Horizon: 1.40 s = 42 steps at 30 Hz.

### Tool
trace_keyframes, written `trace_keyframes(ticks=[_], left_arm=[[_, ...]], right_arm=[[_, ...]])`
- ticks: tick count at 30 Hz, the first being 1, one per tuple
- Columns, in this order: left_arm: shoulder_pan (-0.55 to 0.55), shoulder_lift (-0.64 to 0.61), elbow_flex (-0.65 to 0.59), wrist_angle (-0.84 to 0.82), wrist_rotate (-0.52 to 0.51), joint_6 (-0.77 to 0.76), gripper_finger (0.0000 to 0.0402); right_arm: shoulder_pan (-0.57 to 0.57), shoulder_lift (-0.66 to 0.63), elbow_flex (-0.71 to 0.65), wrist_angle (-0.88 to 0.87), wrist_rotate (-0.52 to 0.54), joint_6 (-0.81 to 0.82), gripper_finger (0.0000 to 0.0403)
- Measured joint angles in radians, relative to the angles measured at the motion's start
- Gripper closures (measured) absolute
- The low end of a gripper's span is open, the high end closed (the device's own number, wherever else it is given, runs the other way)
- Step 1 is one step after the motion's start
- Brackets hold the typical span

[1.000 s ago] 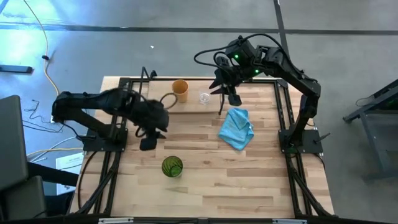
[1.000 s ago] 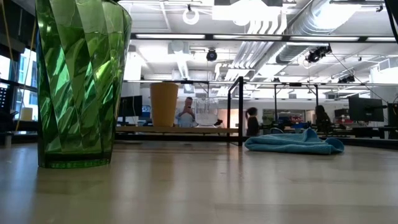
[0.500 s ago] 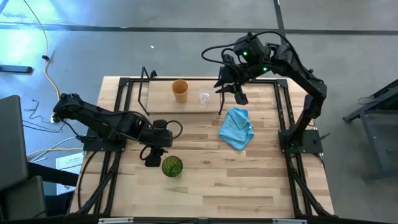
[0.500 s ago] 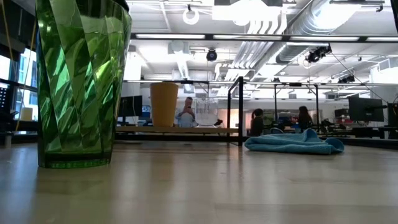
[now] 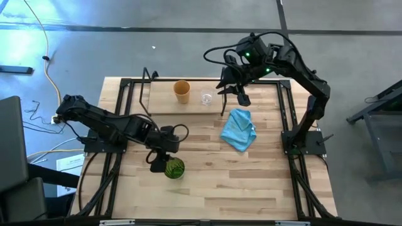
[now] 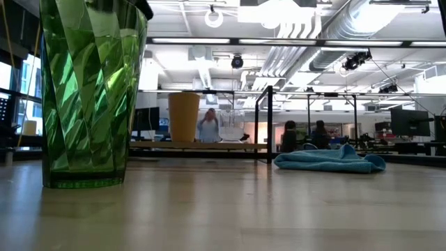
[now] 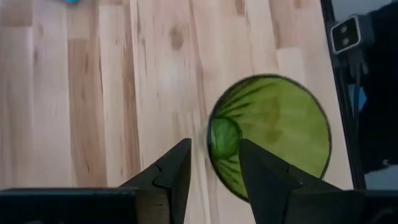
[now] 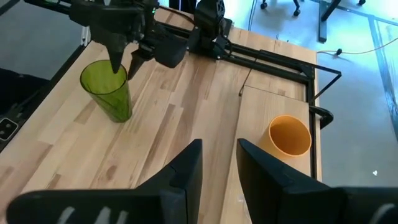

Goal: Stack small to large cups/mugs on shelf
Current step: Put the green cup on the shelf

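The tall translucent green cup (image 5: 174, 168) stands upright on its base on the tabletop, near the near-left part; it fills the left of the low view (image 6: 90, 90). My left gripper (image 7: 214, 171) is open and points down over the cup's left rim. One finger stands over its inside and one outside, with a gap on each side. The orange-tan cup (image 5: 182, 91) and the small clear glass (image 5: 206, 98) stand on the light-wood shelf (image 5: 160, 105) at the far edge. My right gripper (image 8: 219, 158) is open and hovers above the shelf's right end, beside the glass.
A crumpled light blue cloth (image 5: 239, 129) lies on the table right of centre, near the shelf's black upright (image 5: 223, 100). Bare wood stretches between the green cup and the shelf. People move in the room behind the table in the low view.
My left gripper has swung from the table's left-centre toward the near edge and the green cup, and has come down until its open fingers stand astride the cup's left rim. The right arm shifted a little to the right early on, then held still. The cups have not moved.
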Motion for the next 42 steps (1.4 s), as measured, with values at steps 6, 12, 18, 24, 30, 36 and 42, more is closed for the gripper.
trace_keyframes(ticks=[6,12,18,24,30,36,42], left_arm=[[0.0,0.03,0.003,0.024,0.022,0.0,0.0277],[0.0,0.053,0.001,0.005,0.027,0.0,0.0277],[0.0,0.074,0.002,0.009,0.035,0.0,0.0277],[0.0,0.083,0.002,0.007,0.037,-0.001,0.0277],[0.0,0.092,0.001,0.004,0.037,-0.001,0.0277],[0.0,0.104,0.001,0.005,0.037,-0.001,0.0277],[0.0,0.121,0.001,-0.007,0.036,-0.001,0.0277]], right_arm=[[0.0,0.0,0.0,0.0,0.0,-0.003,0.0311],[0.0,0.0,0.0,0.0,0.0,0.0,0.0311],[0.0,0.0,0.0,0.0,0.0,0.0,0.0311],[0.0,0.0,0.0,-0.002,0.0,0.0,0.0311],[0.0,0.0,0.0,-0.002,0.0,0.0,0.0311],[0.0,0.0,0.0,-0.002,0.0,0.001,0.0311],[0.0,0.0,0.0,-0.002,0.0,0.003,0.0311]])
